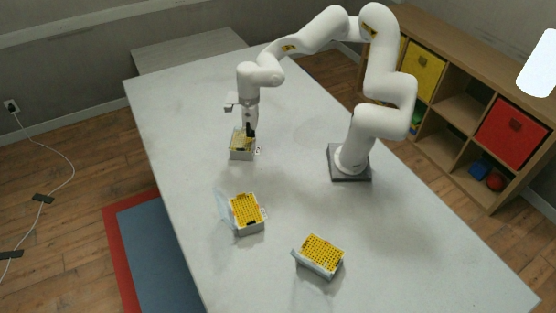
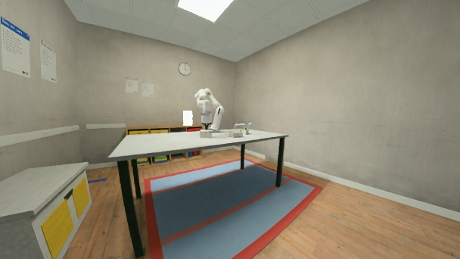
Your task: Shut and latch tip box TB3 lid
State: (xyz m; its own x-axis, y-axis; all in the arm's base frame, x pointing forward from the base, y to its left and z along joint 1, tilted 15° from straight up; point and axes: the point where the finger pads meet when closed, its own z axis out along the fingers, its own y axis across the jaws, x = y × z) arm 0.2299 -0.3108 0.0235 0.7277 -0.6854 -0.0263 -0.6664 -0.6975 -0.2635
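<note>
Three tip boxes with yellow racks stand on the white table. The far box [image 1: 241, 145] has its clear lid lying down over the rack, and a small label sits beside it. My gripper [image 1: 250, 133] is shut and empty, its fingertips pointing down onto the right edge of that lid. The middle box [image 1: 247, 213] has its lid open to the left. The near box [image 1: 320, 254] has its lid open toward the front left. In the exterior view the boxes [image 2: 237, 132] and the gripper [image 2: 206, 128] are too small for detail.
The arm's base [image 1: 349, 168] stands on the table right of the far box. A wooden shelf [image 1: 475, 101] with coloured bins is at the right, and a low bench [image 1: 187, 48] is behind the table. A red and blue mat [image 1: 146, 256] lies on the floor.
</note>
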